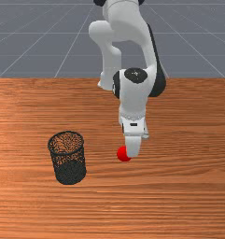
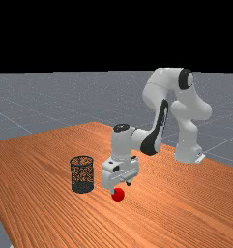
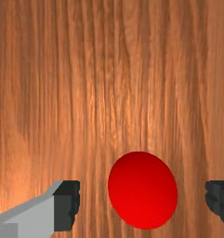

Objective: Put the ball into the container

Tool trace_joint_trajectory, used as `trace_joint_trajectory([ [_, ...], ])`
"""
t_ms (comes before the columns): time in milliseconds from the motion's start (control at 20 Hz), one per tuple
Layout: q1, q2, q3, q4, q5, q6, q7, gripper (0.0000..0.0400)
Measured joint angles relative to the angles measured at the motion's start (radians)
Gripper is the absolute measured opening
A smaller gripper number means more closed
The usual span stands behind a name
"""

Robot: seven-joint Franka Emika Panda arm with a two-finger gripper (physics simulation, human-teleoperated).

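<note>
Beneath your gripper, its two fingers spread, the red ball rests on the table; toward the front view's left, you see the upright mesh container.

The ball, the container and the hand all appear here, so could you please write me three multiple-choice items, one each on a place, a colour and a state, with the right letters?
1. Where does the container stand?
A. At the front view's right of the ball
B. At the front view's left of the ball
C. Directly under the ball

2. What colour is the ball?
A. Red
B. Green
C. Blue

3. What is the state of the hand?
A. Shut on the ball
B. Shut on nothing
C. Open

Right letters:
1. B: the front view shows the container left of the ball.
2. A: its surface is red in all three views.
3. C: in the wrist view, bare table shows between the ball and each finger.
</note>
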State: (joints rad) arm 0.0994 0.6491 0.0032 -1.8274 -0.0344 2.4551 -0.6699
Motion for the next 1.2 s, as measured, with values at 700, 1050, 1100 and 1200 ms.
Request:
trace_joint_trajectory([
  [700,-0.013,0.07,-0.016,0.005,-0.01,0.078,-0.01,0.04],
  [1050,-0.02,0.066,-0.009,-0.007,-0.004,0.115,-0.018,0.0279],
  [1100,-0.013,0.033,-0.018,-0.058,-0.011,0.186,-0.008,0.0279],
  [1200,-0.008,-0.035,-0.024,-0.102,-0.018,0.194,-0.002,0.028],
])
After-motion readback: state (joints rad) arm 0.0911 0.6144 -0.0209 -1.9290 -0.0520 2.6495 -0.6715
